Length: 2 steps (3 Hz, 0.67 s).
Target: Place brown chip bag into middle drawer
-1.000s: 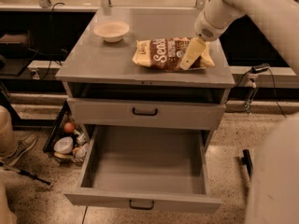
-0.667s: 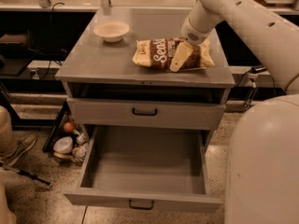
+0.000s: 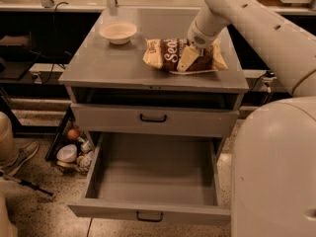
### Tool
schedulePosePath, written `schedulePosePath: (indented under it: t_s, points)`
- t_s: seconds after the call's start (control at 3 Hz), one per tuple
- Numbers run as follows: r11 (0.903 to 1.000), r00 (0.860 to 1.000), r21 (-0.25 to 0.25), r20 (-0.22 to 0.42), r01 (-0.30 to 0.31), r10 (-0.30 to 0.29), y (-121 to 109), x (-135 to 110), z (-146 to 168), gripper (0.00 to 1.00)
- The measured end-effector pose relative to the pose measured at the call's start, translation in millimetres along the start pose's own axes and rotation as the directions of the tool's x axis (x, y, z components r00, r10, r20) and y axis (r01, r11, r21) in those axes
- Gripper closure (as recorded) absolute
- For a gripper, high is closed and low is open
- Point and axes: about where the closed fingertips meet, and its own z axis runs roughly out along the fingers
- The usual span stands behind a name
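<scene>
The brown chip bag [image 3: 165, 57] lies flat on the right half of the grey cabinet top [image 3: 108, 65], dark brown in the middle with pale yellow ends and white lettering. My gripper [image 3: 190, 58] comes down from the upper right on the white arm and sits right on the bag's middle, hiding part of it. The middle drawer [image 3: 155, 179] is pulled far out below, grey, deep and with nothing in it; its black handle [image 3: 148, 216] faces the camera.
A small cream bowl [image 3: 118, 32] stands at the back left of the cabinet top. The shallower drawer front [image 3: 153, 118] above is closed. Clutter [image 3: 74, 149] and a shoe [image 3: 19, 157] lie on the floor at left. My white body [image 3: 276, 172] fills the right.
My gripper has moved left along the bag, from its right end to over its middle. The bag's left end has shifted slightly right; the bowl and drawers have not moved.
</scene>
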Motion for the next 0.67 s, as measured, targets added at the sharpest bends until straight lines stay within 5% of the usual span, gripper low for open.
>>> schedulePosePath:
  t_s: [0.67]
  points:
    - [0.9982,0.984,0.008,0.171,-0.060,0.058,20,15,-85,0.94]
